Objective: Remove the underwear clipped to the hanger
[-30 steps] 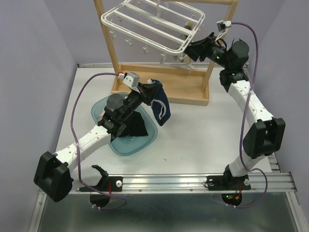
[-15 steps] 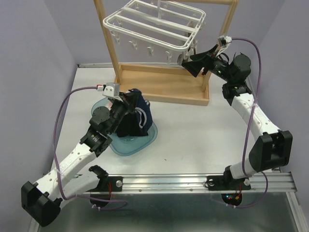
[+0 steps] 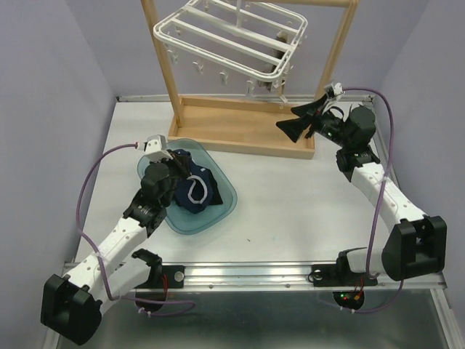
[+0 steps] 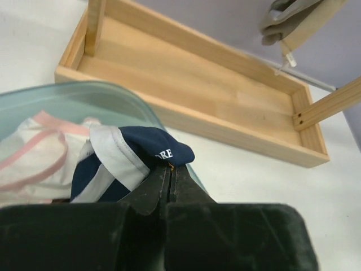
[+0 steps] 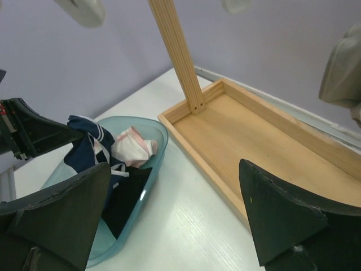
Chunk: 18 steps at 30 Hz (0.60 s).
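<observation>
My left tool [image 4: 171, 169] is clamped shut on the navy blue, white-trimmed cloth garment [image 4: 130, 158], which lies in the translucent teal plastic tub [image 3: 227, 198] at the near left of the bench. The tub also holds a pale pink-white garment [image 4: 34, 152] and a black one [image 5: 121, 197]. My right tool [image 5: 175, 203] stands wide open and empty. A beige garment [image 5: 341, 62] hangs from the white plastic hanger [image 3: 218, 36]. Risk: raising the left tool before release would drag the navy garment out of the tub.
</observation>
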Available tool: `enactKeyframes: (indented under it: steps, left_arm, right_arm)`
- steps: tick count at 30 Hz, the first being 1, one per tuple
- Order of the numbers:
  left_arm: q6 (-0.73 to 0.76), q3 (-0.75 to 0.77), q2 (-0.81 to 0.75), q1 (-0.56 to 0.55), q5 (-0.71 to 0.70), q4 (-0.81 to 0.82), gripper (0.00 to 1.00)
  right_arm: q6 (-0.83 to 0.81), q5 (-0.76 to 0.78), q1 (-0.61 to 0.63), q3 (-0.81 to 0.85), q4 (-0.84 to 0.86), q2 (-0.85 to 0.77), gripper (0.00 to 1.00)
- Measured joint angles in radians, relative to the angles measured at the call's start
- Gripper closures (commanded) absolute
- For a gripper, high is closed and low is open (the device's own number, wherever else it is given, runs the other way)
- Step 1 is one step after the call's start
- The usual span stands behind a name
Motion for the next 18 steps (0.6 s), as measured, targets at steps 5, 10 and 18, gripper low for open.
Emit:
enactKeyframes:
  steps: [5, 10, 18]
  left_arm:
    - [-0.104, -0.036, -0.007, 0.019, -0.015, -0.055, 0.32]
    - [-0.197, -0.028, -0.084, 0.019, -0.050, -0.136, 0.06]
    - [-0.243, 0.071, -0.175, 0.019, -0.072, -0.265, 0.04]
  right_arm:
    - [-0.098, 0.010, -0.003, -0.062, -0.047, -0.031, 0.00]
    - [-0.172, 0.060, -0.012, -0.074, -0.103, -0.035, 0.00]
    - [-0.260, 0.146, -0.027, -0.074, -0.151, -0.035, 0.00]
